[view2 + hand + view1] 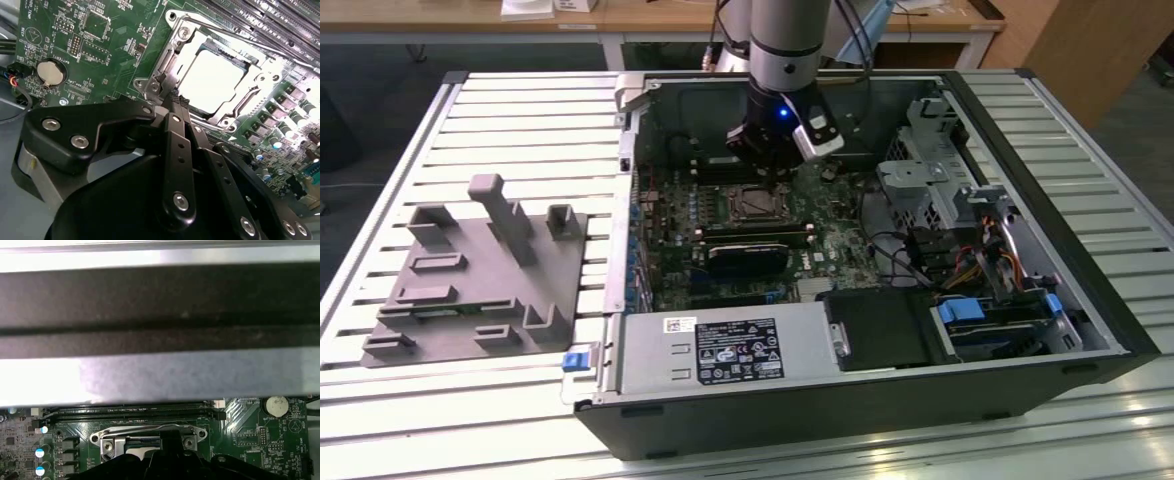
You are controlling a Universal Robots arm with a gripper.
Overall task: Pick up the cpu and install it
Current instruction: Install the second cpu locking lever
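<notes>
The cpu [754, 205] sits in the motherboard socket [771, 193] inside the open computer case [881, 400], slightly above the centre of the exterior view, directly beneath the tool [762, 172]. The arm [786, 40] comes down from the top edge of that frame, and its dark wrist hangs just over the socket. At the left of the frame a grey plastic fixture [467, 275] rests on the slatted bench [494, 110], close beside the case. Long black memory sticks [750, 236] lie just below the socket in the picture.

In the second wrist view the cpu [212, 82] shows as a pale square in the upper right of centre, seated inside the metal socket frame [165, 75]. The tool [178, 101] has its black fingers [172, 97] drawn together into a narrow point, holding nothing, with the tips near the lower left edge of the socket frame and just beside the chip. A round coin battery [51, 73] sits on the green motherboard [110, 45] at the upper left.

In the first wrist view the socket frame [147, 432] appears at the bottom centre, with the tool's [171, 437] dark tip in front of it, a sliver of the cpu [135, 452] pale beside it.
</notes>
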